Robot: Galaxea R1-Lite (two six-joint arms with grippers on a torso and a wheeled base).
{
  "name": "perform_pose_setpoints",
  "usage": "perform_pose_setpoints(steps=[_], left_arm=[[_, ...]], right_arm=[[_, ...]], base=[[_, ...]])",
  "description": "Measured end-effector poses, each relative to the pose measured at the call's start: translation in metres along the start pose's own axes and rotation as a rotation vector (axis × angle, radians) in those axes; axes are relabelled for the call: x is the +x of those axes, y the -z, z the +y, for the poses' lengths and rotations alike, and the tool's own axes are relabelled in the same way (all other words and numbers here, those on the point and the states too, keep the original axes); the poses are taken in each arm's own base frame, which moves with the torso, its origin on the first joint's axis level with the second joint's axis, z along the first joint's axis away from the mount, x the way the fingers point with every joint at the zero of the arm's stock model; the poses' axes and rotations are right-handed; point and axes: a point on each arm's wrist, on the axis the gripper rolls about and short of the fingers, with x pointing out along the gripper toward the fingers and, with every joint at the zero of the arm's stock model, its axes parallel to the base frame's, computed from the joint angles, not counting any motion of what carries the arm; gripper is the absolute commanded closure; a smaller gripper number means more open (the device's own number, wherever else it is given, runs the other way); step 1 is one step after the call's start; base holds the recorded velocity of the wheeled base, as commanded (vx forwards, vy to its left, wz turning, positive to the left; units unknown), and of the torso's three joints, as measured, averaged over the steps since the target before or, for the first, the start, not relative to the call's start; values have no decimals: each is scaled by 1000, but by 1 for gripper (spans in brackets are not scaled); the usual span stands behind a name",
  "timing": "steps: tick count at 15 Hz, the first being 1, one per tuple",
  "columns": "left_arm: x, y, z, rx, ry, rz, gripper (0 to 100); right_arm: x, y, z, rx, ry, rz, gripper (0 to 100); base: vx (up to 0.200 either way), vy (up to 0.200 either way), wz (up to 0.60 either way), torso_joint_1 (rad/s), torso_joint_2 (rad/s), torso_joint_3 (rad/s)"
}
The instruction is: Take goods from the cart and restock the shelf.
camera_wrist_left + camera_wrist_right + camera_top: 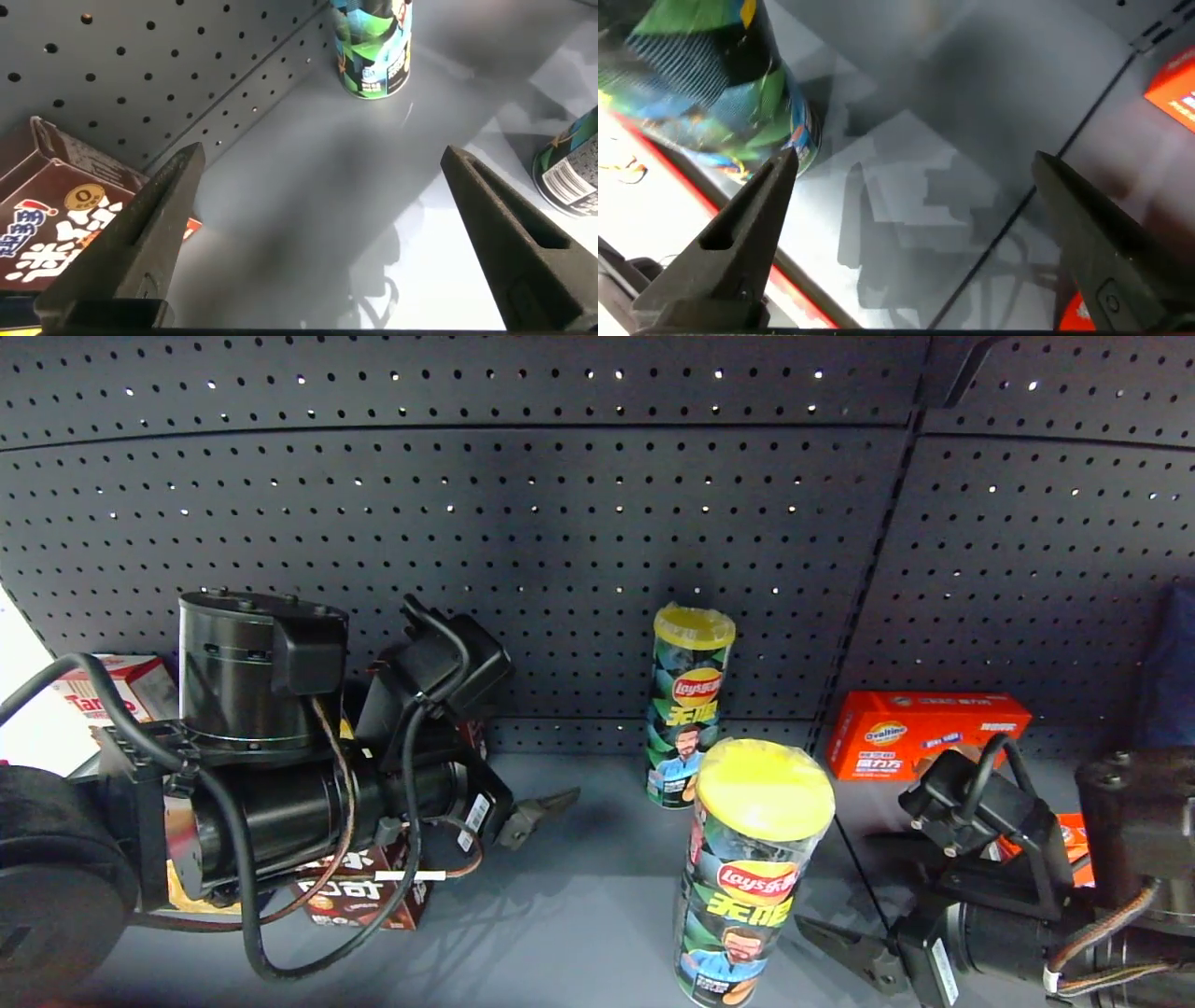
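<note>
Two chip cans with yellow lids stand upright on the grey shelf [579, 915]. The back can [692, 705] is close to the pegboard, also seen from the left wrist [374, 47]. The front can [752, 873] stands near the shelf's front edge. My left gripper [322, 157] is open over bare shelf, left of both cans, with nothing between its fingers. My right gripper [915, 161] is open too, low at the front right. The front can [719, 75] lies just outside one of its fingers [752, 224], not between them.
A brown snack box [359, 896] lies under my left arm, and a red-and-white box [112, 686] stands behind it. An orange box [924, 733] sits at the back right, past a shelf divider. The pegboard wall [560, 523] closes the back.
</note>
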Motion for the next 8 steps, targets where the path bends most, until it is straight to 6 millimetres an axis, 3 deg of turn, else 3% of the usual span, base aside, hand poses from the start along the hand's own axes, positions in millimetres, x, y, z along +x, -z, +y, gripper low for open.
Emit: perform_pose_setpoints(steps=[8], left_arm=[[2, 0, 1, 2, -2, -15, 0]], right_arm=[[18, -6, 1, -7, -8, 11, 0]], base=[[0, 0, 0, 0, 0, 0]])
